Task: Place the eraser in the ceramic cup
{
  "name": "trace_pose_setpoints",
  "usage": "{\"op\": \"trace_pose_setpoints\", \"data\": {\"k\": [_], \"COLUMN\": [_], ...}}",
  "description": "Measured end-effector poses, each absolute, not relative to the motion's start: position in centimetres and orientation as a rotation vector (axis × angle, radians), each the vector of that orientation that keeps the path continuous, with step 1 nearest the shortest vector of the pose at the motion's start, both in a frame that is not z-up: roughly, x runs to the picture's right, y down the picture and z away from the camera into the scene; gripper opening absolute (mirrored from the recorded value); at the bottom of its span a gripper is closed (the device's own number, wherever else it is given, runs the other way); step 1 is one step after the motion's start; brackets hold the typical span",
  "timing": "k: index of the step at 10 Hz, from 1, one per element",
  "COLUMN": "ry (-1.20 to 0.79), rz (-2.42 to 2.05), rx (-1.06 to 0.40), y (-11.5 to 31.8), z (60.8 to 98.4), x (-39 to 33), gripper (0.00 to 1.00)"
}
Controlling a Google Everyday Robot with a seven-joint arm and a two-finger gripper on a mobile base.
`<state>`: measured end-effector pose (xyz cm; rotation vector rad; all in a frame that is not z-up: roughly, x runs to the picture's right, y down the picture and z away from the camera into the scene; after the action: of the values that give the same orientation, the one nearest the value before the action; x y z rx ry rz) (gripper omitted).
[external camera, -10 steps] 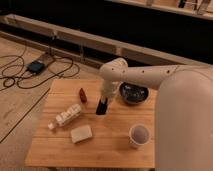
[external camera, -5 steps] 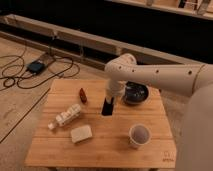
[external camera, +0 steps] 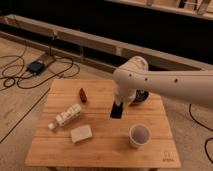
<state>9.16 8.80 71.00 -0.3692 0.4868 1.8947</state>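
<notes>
My gripper (external camera: 118,104) hangs from the white arm over the middle of the wooden table (external camera: 100,150), shut on the eraser (external camera: 116,112). The eraser is a small black block that sticks down below the fingers, well above the tabletop. The ceramic cup (external camera: 139,135) is white with a pale grey inside. It stands upright near the table's front right, to the right of the eraser and nearer the front edge.
A dark bowl (external camera: 142,96) sits behind the arm at the back right, partly hidden. A white bottle (external camera: 66,116) lies on its side at the left, with a pale cream block (external camera: 81,133) in front of it. A small red object (external camera: 83,95) lies further back. Cables (external camera: 30,70) run over the floor at the left.
The arm has swung right and toward the front of the table, carrying the black eraser from near the red object closer to the cup. Everything else on the table is where it was.
</notes>
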Motion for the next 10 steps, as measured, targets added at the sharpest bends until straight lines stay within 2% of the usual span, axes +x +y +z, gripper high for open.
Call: {"op": "trace_pose_setpoints", "data": {"k": [2, 3, 6, 10], "ry": [0.488, 0.497, 0.522, 0.536], "rz": [1.915, 1.959, 2.005, 2.02], "rx": [-0.337, -0.279, -0.206, -0.181], "y": [9.7, 11.2, 12.5, 13.2], "z": [69.9, 67.6, 65.3, 64.4], "x": [10.0, 11.7, 14.0, 14.8], "gripper": [0.0, 0.0, 0.0, 0.0]}}
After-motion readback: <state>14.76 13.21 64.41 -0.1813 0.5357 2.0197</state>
